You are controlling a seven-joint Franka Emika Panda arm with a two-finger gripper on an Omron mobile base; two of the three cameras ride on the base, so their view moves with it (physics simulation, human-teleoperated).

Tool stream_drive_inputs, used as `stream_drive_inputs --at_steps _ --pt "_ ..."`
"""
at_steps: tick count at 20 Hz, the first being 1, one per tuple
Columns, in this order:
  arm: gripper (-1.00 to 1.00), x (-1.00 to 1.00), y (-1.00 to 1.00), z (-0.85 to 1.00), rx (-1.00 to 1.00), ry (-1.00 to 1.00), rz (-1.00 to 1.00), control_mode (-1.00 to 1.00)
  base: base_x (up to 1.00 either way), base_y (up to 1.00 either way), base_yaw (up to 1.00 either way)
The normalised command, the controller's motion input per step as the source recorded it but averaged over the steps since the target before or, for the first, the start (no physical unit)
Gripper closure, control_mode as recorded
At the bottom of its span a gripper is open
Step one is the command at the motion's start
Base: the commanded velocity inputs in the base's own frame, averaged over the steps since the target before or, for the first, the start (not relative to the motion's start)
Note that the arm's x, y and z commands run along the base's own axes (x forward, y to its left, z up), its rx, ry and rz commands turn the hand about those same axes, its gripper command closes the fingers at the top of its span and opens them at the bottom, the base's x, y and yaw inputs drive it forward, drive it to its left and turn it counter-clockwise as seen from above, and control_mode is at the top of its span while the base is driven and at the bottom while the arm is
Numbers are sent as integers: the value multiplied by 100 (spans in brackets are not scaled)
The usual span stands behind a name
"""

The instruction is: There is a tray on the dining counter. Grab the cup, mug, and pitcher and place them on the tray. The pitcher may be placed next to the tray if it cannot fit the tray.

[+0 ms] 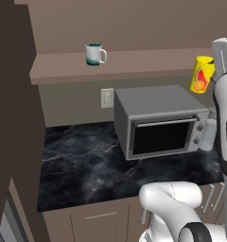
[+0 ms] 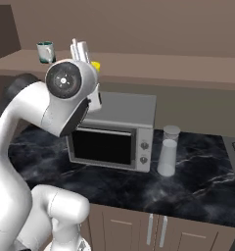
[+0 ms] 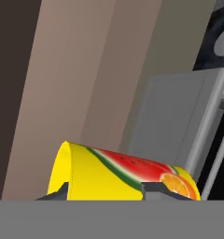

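- The white arm rises from the base and bends high, carrying the gripper (image 3: 104, 190) up at shelf height, above the microwave (image 1: 158, 120)
- Its 2 dark finger tips sit on either side of the cup (image 3: 125, 175), clamped on it; the yellow tumbler hangs tilted in the air, clear of the shelf (image 1: 120, 66), fruit print on its side
- The mug (image 1: 95, 54) stands upright on that brown shelf, well to the left of the hand
- The pitcher (image 2: 168, 150) stands below the hand on the black marble worktop (image 1: 87, 165), just beside the microwave's knob side
- Beige cabinets (image 2: 153, 228) run under the worktop; a wall switch (image 1: 107, 98) sits behind it, beneath the shelf
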Motion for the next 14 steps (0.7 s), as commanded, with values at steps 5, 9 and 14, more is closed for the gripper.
stream_drive_inputs --at_steps 5,9,14 --pt "100 -54 14 -10 -3 3 -1 -100 0 0 0" --pt "100 -26 41 -24 -5 2 0 -100 0 0 0" --pt "100 -3 52 -23 -5 0 0 -100 0 0 0"
